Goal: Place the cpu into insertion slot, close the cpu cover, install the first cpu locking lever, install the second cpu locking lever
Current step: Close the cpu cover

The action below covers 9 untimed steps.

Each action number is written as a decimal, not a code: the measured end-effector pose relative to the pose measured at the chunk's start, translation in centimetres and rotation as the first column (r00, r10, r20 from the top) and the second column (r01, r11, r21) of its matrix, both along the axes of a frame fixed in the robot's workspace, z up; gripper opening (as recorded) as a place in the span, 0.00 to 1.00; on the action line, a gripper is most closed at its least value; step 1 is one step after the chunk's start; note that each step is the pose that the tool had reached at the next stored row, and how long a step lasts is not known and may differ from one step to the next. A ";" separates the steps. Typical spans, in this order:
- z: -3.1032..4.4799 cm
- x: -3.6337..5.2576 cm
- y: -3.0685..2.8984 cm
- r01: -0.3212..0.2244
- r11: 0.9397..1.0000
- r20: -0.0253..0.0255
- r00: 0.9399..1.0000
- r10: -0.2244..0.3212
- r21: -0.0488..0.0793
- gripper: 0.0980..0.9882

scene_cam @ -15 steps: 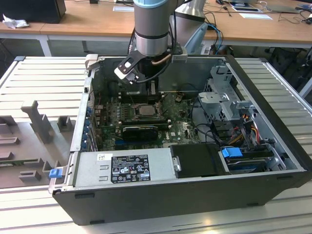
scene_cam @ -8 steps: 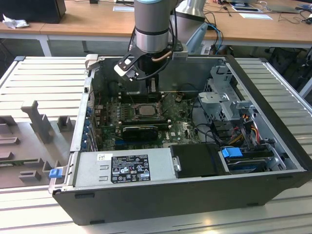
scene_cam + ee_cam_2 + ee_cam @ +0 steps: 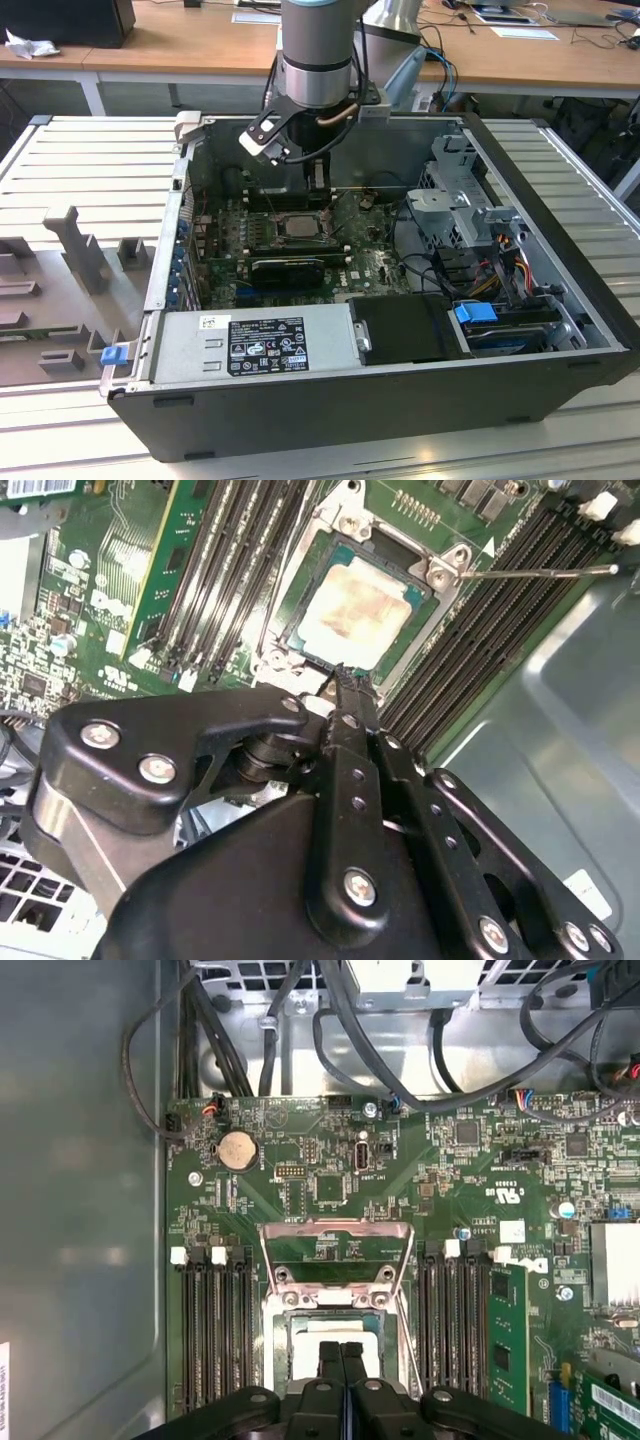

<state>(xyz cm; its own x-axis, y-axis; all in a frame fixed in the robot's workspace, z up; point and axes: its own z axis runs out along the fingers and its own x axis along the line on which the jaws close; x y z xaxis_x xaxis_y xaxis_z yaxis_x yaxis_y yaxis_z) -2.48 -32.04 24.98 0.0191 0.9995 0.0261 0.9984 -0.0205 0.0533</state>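
Pincer (image 3: 343, 677) closed, fingertips pressed together, nothing gripped — tip poised just at edge of cpu (image 3: 352, 612). Cpu seen lying flat inside insertion slot (image 3: 345, 522) on green board (image 3: 330, 1160). Cpu cover (image 3: 338, 1225) stood open beyond slot, not yet lowered; one locking lever (image 3: 540, 571) seen unlatched beside slot. Cover step judged in hand — closing calls for push on raised frame, chip left undisturbed.

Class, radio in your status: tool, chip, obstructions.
Black tool shut, empty. Pale silvery square cpu seated in dark socket. Silvery frame cover open. No obstruction seen.
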 end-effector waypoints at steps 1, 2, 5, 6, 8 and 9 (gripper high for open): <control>0.16 0.00 0.00 0.000 1.000 0.000 1.000 0.000 0.000 0.01; 0.17 0.01 0.01 0.000 1.000 0.000 1.000 0.000 0.000 0.01; 0.20 0.25 0.01 0.000 1.000 0.000 1.000 0.000 0.000 0.01; 0.21 0.25 0.01 0.000 1.000 0.000 1.000 0.000 0.000 0.01; 0.23 0.26 0.03 0.000 1.000 0.000 1.000 0.000 0.000 0.01; 0.26 0.27 0.03 0.000 1.000 0.000 1.000 0.000 0.000 0.01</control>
